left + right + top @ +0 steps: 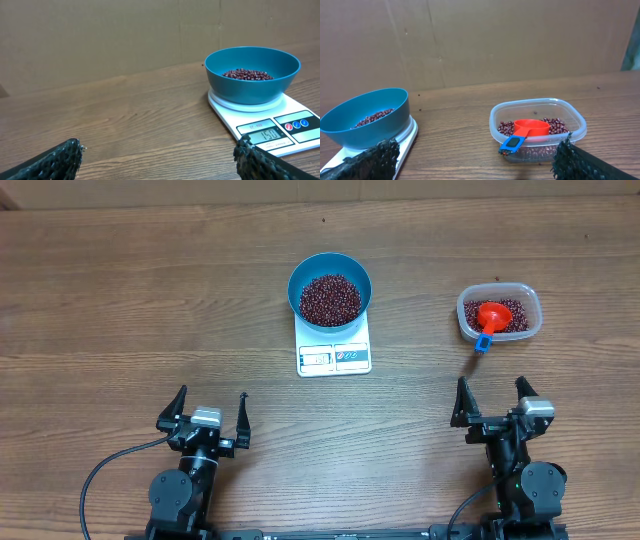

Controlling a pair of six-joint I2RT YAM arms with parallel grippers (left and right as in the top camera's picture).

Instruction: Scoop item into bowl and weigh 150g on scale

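I see two matching arms, matte black nearly all over. The left gripper (pixel 213 394) and the right gripper (pixel 490 383) each have two slim black fingers that taper to points. Through the left wrist camera the fingers (pixel 52 161) have a rough, pebbled skin, and the right wrist camera shows the same texture. A small silver-grey block (pixel 205 417) tops each gripper body. Behind it is a round black joint housing (pixel 170 492), and a thin black cable (pixel 88 485) curves out beside each arm.

I have both arms folded low, left gripper (pixel 212 396) and right gripper (pixel 491 386) pointing forward, jaws spread wide, empty.
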